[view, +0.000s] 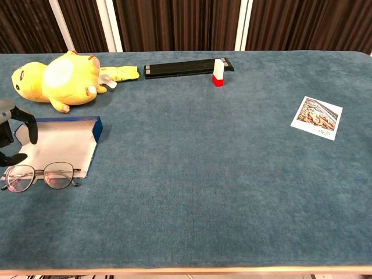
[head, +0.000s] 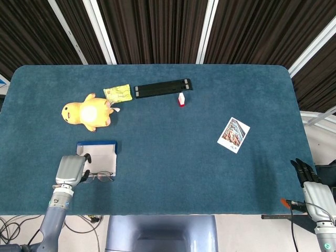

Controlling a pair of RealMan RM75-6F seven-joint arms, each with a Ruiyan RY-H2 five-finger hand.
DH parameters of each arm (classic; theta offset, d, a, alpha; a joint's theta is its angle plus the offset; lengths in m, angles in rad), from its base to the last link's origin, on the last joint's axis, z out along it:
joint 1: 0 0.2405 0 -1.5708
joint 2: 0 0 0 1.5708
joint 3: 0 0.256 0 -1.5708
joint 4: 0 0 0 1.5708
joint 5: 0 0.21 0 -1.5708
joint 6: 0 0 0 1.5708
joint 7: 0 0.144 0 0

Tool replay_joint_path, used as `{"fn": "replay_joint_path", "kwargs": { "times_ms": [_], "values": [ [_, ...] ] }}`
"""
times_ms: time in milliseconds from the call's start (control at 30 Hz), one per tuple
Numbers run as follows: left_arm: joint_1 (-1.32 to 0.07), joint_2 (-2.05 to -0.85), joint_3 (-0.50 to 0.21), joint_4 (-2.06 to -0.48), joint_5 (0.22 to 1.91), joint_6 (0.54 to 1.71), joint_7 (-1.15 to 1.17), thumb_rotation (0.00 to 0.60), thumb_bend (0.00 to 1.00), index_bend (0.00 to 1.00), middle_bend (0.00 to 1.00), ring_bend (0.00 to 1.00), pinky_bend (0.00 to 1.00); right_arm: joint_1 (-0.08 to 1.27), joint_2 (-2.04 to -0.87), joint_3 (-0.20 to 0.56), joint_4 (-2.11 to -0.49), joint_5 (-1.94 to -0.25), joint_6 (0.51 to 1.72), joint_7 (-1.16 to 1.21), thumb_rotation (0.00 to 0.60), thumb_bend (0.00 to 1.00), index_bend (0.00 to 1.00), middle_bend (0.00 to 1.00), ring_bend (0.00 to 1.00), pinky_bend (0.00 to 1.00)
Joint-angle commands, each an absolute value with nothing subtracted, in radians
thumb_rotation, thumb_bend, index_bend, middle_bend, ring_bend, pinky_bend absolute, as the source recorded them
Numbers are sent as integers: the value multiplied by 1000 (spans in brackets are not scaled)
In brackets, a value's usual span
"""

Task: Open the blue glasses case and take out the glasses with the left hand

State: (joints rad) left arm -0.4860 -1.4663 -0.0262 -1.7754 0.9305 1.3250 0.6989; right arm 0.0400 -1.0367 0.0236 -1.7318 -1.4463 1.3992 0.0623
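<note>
The blue glasses case lies spread flat near the table's front left, its pale lining up and a blue rim along its far edge. In the chest view the case shows a raised blue corner on the right. The thin-framed glasses lie on the cloth at the case's near edge, lenses up, also seen as glasses. My left hand hovers just left of them, fingers apart and holding nothing; at the chest view's left edge this left hand curves over the case's left side. My right hand hangs off the table's near right corner, fingers straight and empty.
A yellow plush toy sits behind the case, with a yellow packet beside it. A long black bar and a small red-and-white block lie further back. A photo card rests at the right.
</note>
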Motion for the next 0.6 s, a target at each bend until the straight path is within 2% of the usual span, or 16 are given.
{"fn": "replay_joint_path", "kwargs": {
  "times_ms": [33,600],
  "values": [
    [-486,-1477,-29,-1770,924,1317,700,600,341,467,1000,888,965,40,-1036,23,-1731,-1447,1399,63,600,129,0,0,0,199],
    [-468,-1512,-13,-1768,929,1307,721,600,342,481,1000,888,966,40,-1035,22,-1732,-1449,1399,64,600,129,0,0,0,199]
  ]
}}
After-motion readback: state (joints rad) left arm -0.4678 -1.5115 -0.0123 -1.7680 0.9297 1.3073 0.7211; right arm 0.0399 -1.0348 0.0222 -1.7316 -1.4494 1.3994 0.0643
